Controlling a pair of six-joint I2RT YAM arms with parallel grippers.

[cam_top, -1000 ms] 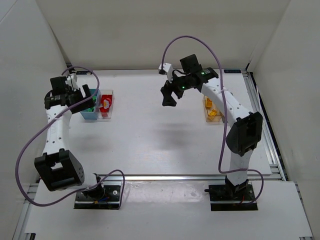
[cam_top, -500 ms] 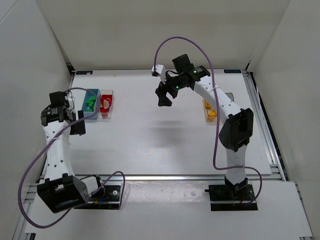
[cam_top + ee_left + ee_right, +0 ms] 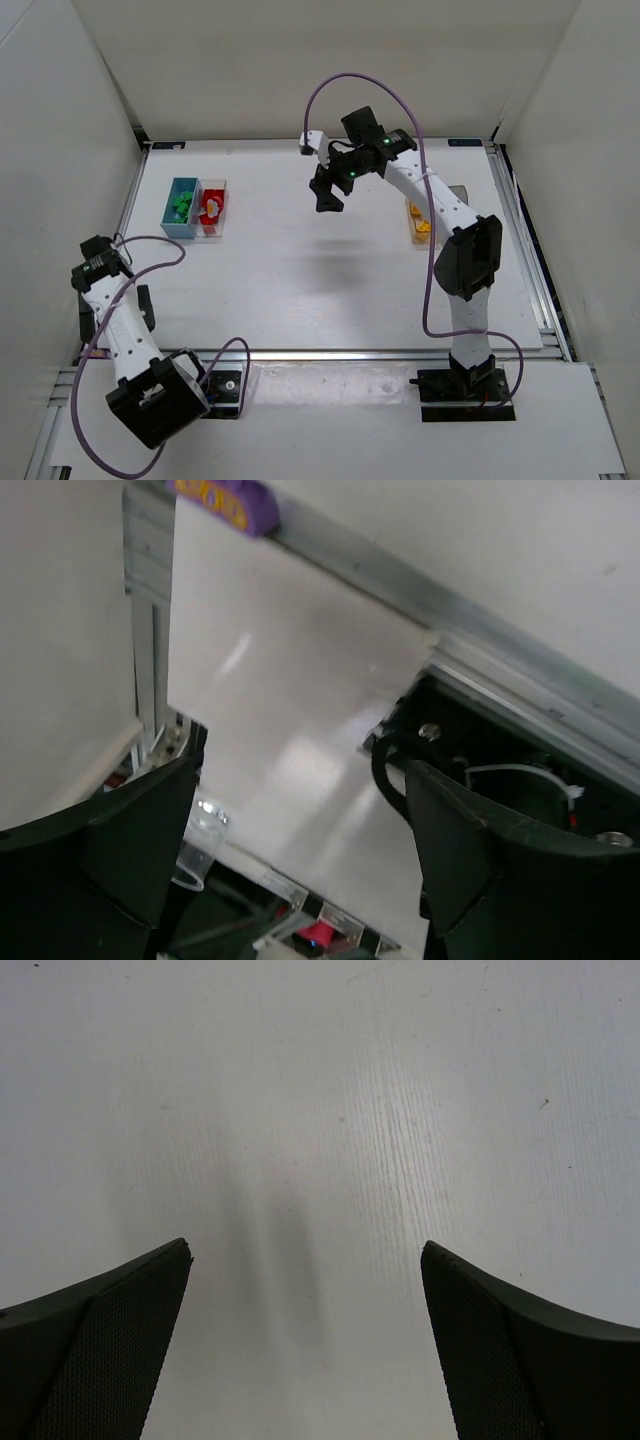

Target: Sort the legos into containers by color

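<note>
left hand (image 3: pixel 300 772) was spread wide by the surface (image 3: pixel 300 290) edge, right hand (image 3: pixel 305 1246) spread wide too, hovering above its middle.

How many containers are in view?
3: blue bin and clear bin side by side at far left; orange bin at right, partly behind the right arm. A fourth may hide there.

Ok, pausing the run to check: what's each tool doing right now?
Left tool: open, empty.
Right tool: open, empty.
</note>
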